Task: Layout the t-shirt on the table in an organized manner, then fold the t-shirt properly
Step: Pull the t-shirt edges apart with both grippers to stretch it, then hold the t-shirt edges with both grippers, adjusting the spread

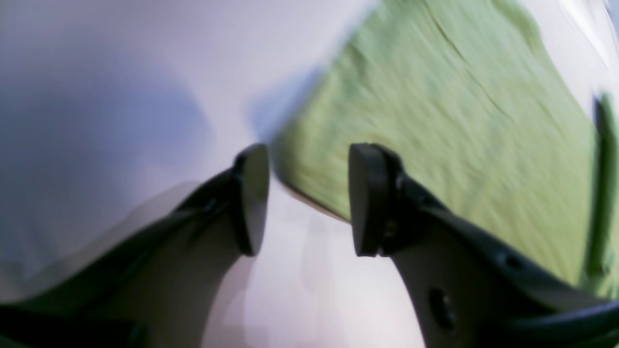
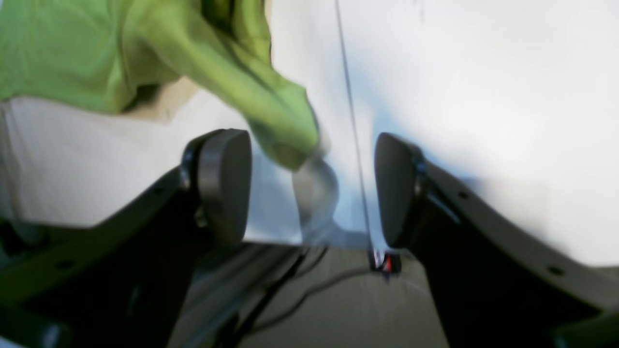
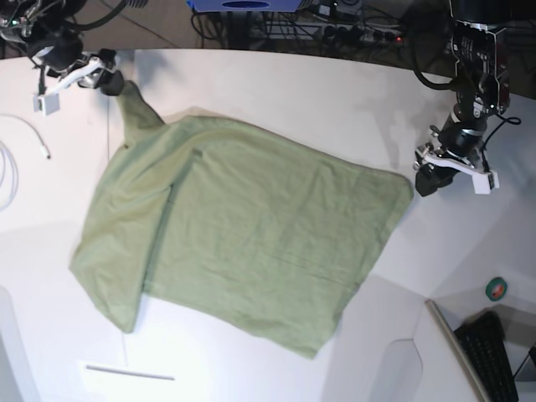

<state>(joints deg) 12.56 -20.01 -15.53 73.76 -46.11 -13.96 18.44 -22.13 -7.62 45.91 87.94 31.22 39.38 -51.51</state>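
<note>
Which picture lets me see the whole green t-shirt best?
The base view: the whole t-shirt lies spread on the table. The left wrist view shows a large part of the cloth but not all of it, and the right wrist view shows just a stretched corner between the right gripper's open fingers.

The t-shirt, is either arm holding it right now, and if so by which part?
Nothing is held. The left gripper and the right gripper both stand open with only an ungripped corner of cloth between the right one's fingers; the t-shirt lies on the table.
</note>
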